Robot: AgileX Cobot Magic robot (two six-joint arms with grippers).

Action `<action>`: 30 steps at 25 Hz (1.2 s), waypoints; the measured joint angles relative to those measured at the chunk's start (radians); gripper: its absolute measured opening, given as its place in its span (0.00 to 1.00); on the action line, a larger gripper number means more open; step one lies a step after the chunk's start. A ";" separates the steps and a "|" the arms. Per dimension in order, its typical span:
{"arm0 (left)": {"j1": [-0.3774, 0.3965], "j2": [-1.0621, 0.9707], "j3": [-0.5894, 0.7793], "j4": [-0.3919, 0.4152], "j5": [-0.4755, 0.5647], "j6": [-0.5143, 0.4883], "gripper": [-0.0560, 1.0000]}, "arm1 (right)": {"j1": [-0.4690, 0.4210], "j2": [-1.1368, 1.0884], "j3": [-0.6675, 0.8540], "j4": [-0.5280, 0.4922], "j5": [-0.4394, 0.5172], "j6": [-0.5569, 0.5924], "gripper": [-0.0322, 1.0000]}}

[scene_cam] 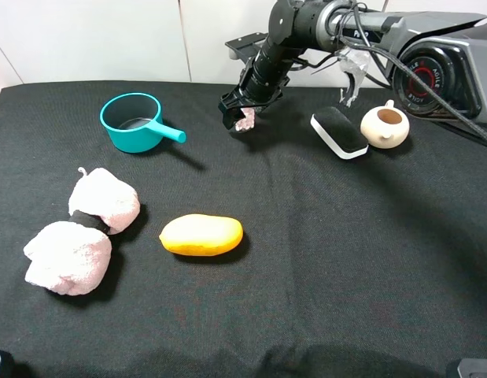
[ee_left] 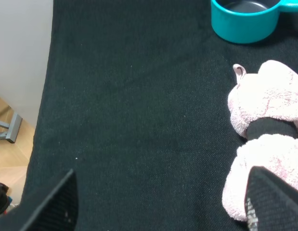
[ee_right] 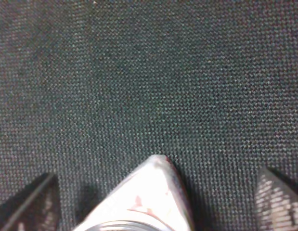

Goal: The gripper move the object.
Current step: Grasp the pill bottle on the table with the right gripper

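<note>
A small pink-white pointed object [scene_cam: 245,120] lies at the back middle of the black cloth [scene_cam: 322,260]. My right gripper [scene_cam: 240,115] reaches across from the right and stands right over it. In the right wrist view the object [ee_right: 139,197] sits between the two fingers [ee_right: 31,204], which stand wide apart and do not touch it. The right gripper [ee_right: 153,204] is open. My left gripper [ee_left: 161,209] is open and empty, high over the cloth beside the pink fluffy bundle [ee_left: 266,139]. It is out of the exterior high view.
A teal saucepan [scene_cam: 133,122] stands at the back left. The pink fluffy bundle [scene_cam: 82,232] lies front left, a yellow oblong object [scene_cam: 201,235] beside it. A black-and-white block [scene_cam: 340,131] and a beige teapot [scene_cam: 385,126] sit at the back right.
</note>
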 joint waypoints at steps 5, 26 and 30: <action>0.000 0.000 0.000 0.000 0.000 0.000 0.78 | 0.000 0.000 0.000 0.000 0.002 0.000 0.48; 0.000 0.000 0.000 0.000 0.000 0.000 0.78 | 0.000 0.000 0.000 -0.005 0.003 0.000 0.36; 0.000 0.000 0.000 0.000 0.000 0.000 0.78 | 0.000 0.000 0.000 -0.005 0.003 0.000 0.36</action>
